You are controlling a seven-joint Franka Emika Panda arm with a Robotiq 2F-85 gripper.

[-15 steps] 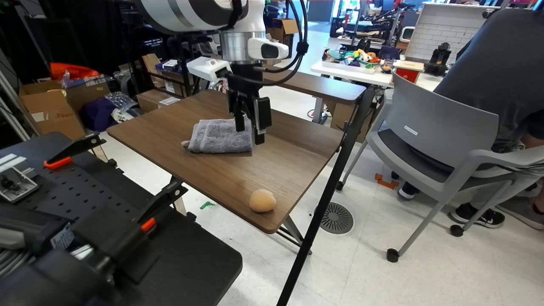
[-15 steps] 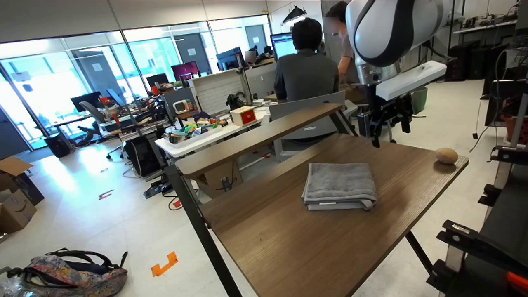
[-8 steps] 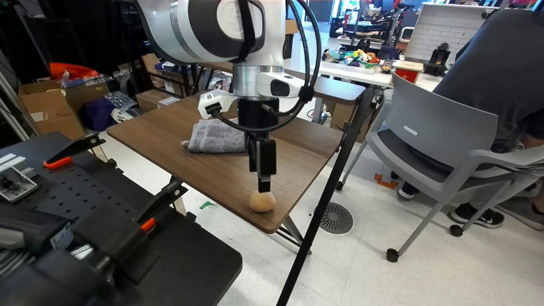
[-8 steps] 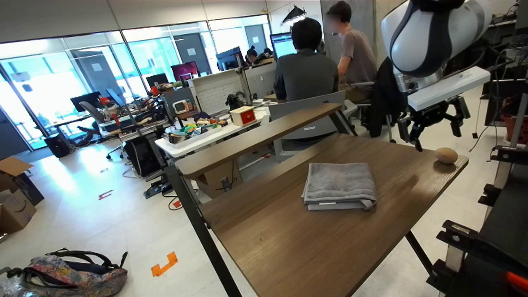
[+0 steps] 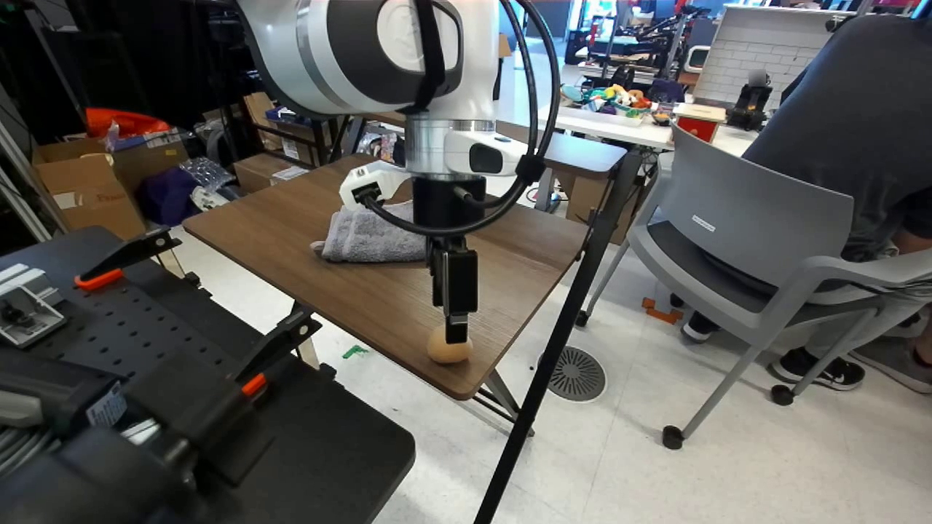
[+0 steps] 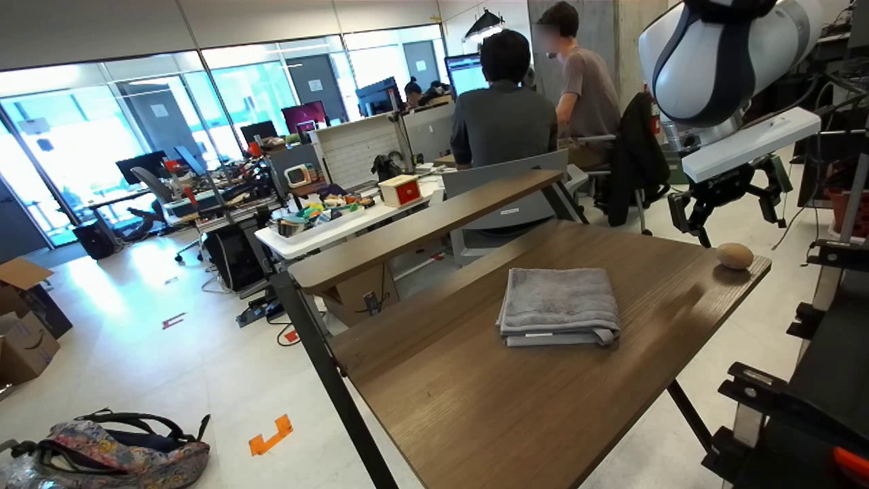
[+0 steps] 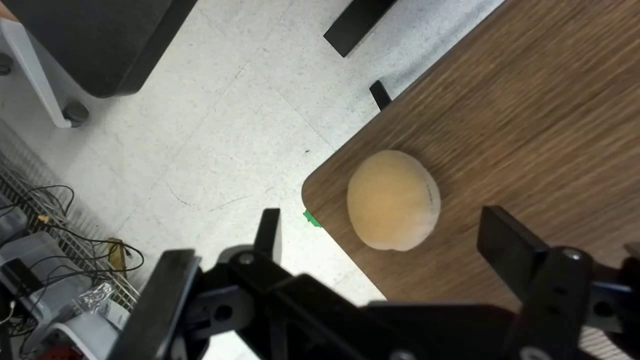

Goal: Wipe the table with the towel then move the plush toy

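Fine dark marks on one side of the plush toy [image 7: 393,200] are too small to read in the wrist view. Pale lettering on the body of the pincer [image 6: 743,233] is unreadable in an exterior view. A white label [image 5: 704,223] is fixed to the backrest of the gray chair [image 5: 757,196]; its text cannot be made out. A black shoe [image 5: 819,370] near a leg of the chair carries a white swoosh. A cardboard box [image 6: 24,356] shows a curved printed stroke.

The surface [image 6: 475,414] is a brown wood-grain panel with rounded corners and black legs. The plush toy, a rounded tan-orange lump, rests on it close to one corner. The towel [image 6: 560,299], gray and thick-piled, lies folded into a flat rectangle toward the middle of the surface, well apart from the plush toy; a small white strip [image 6: 540,335] shows at its folded edge.

The pincer stands over the plush toy with its black jaws spread wide apart; the wrist view shows a gap on each side of the plush toy.
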